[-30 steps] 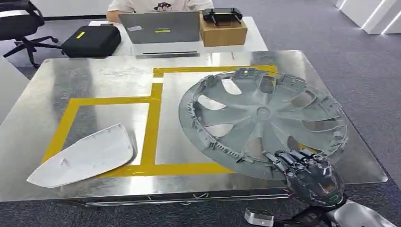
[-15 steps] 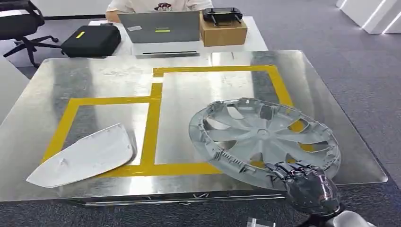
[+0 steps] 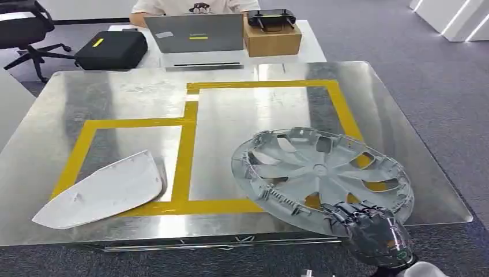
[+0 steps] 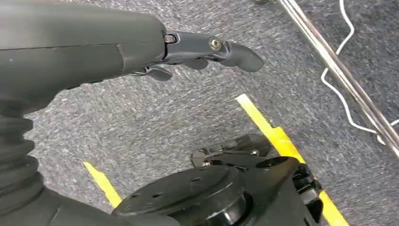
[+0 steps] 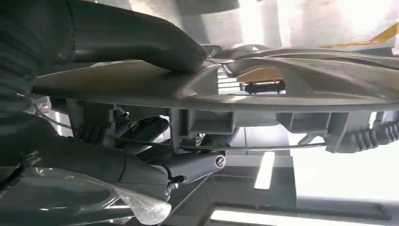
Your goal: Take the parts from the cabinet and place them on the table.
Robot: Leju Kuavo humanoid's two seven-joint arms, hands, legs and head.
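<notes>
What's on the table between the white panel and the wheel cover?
In the head view, a yellow tape line on bare metal table lies between the white panel and the wheel cover.

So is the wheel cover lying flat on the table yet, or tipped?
Tipped. The wheel cover slants, its near rim gripped by the right hand at the table edge.

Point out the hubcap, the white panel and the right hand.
hubcap [image 3: 320, 169]: head view, centre hub.
white panel [image 3: 106, 190]: head view, middle of its face.
right hand [image 3: 372, 227]: head view, back of the hand.
</notes>
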